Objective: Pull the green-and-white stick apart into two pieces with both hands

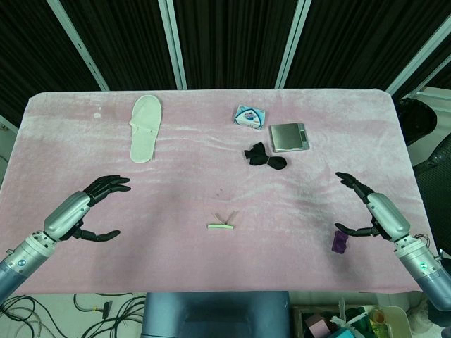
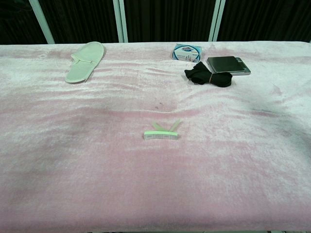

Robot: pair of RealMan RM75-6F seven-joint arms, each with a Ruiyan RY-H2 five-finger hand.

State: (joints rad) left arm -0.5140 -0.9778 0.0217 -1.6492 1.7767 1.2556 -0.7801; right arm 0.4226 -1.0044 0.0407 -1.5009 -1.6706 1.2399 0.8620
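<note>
The green-and-white stick (image 1: 221,223) lies flat near the front middle of the pink cloth, with thin pale ends splaying up from it; the chest view shows the stick (image 2: 162,132) in mid-frame. My left hand (image 1: 90,208) hovers well to its left, fingers spread and curved, holding nothing. Far to the right of the stick, my right hand (image 1: 369,210) is likewise open with nothing in it. Neither hand touches the stick. The chest view shows neither hand.
A pale slipper (image 1: 144,127) lies at the back left. A blue-and-white packet (image 1: 250,115), a grey scale (image 1: 289,136) and a black bundle (image 1: 264,155) sit at the back right. A small purple object (image 1: 340,243) lies beside my right hand.
</note>
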